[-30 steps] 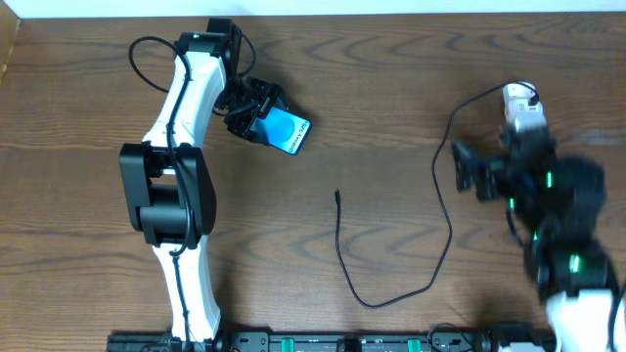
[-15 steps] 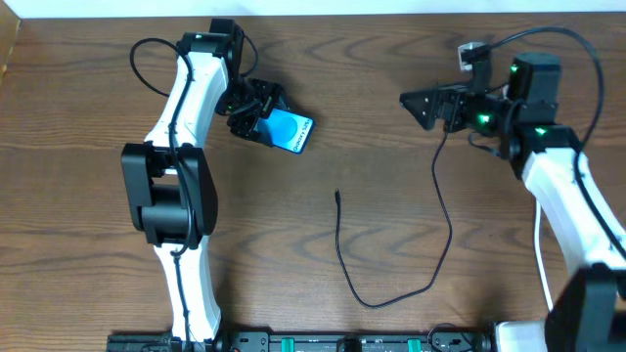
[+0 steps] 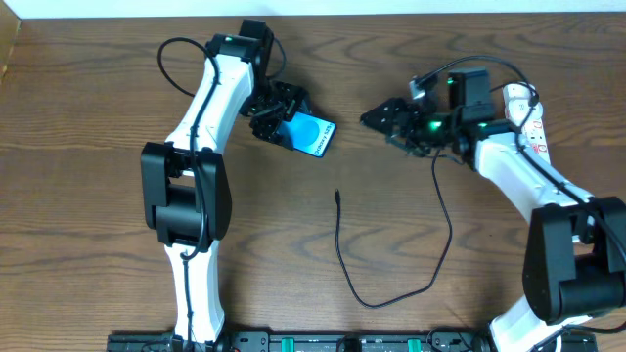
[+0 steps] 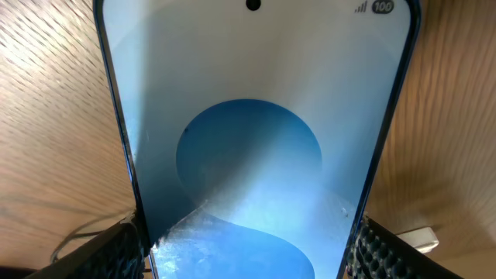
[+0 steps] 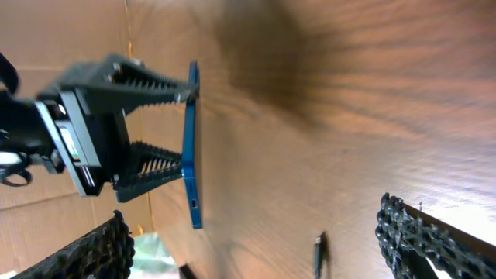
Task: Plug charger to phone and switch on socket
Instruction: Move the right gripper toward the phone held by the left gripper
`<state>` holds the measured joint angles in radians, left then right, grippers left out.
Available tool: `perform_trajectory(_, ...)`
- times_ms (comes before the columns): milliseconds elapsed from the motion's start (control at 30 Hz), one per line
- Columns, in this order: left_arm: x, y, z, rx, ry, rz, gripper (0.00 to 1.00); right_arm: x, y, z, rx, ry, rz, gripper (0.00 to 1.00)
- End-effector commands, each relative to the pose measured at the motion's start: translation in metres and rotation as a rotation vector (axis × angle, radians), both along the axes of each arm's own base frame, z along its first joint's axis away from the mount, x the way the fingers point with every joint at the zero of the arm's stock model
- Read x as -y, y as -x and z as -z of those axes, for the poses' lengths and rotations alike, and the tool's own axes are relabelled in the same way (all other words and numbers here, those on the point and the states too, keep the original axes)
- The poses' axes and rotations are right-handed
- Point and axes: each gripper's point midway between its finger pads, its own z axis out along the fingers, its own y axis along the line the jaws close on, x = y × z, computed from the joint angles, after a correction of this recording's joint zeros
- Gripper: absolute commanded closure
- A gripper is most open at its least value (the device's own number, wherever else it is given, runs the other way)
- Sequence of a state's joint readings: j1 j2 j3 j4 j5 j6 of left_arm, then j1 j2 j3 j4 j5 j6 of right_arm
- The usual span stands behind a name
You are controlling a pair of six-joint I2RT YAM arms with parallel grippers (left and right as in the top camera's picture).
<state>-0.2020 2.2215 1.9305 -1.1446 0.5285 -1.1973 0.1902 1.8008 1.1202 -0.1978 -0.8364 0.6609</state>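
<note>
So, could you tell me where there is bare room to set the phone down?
Bare wood lies between the left arm and the charger, and left of that arm. It is crowded up top, between the phone and the right gripper.

Counter [image 3: 88,254] was dark brown wood, grain running left to right, and it filled nearly the whole overhead view. A thin white strip [image 3: 411,7] ran along its far edge; couldn't tell whether wall or floor. A pale tan sliver [image 3: 7,54] showed past the far-left corner. Lighting was even with soft shadows. Right wrist view showed one broad darker patch [image 5: 263,54] on the wood.
</note>
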Motion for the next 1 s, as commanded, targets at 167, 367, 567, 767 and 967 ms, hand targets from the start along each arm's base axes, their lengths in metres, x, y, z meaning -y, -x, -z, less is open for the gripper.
perform_trajectory(167, 0.023, 0.003, -0.021, 0.016, -0.013, -0.048, 0.92, -0.034, 0.012, 0.001, -0.008, 0.009, -0.060, 0.03)
perform_trajectory(367, 0.042, 0.007, -0.021, 0.013, -0.007, -0.050, 0.92, -0.040, 0.014, 0.006, 0.001, 0.043, -0.056, 0.09)
perform_trajectory(567, 0.055, 0.013, -0.022, -0.005, -0.003, -0.062, 0.93, -0.040, 0.013, 0.007, 0.003, 0.056, -0.049, 0.16)
perform_trajectory(767, 0.070, 0.020, -0.025, -0.034, 0.031, -0.063, 0.92, -0.037, 0.011, 0.011, 0.003, 0.078, -0.034, 0.16)
perform_trajectory(967, 0.083, 0.027, -0.033, -0.068, 0.113, -0.044, 0.93, -0.038, 0.011, 0.012, 0.006, 0.090, -0.028, 0.16)
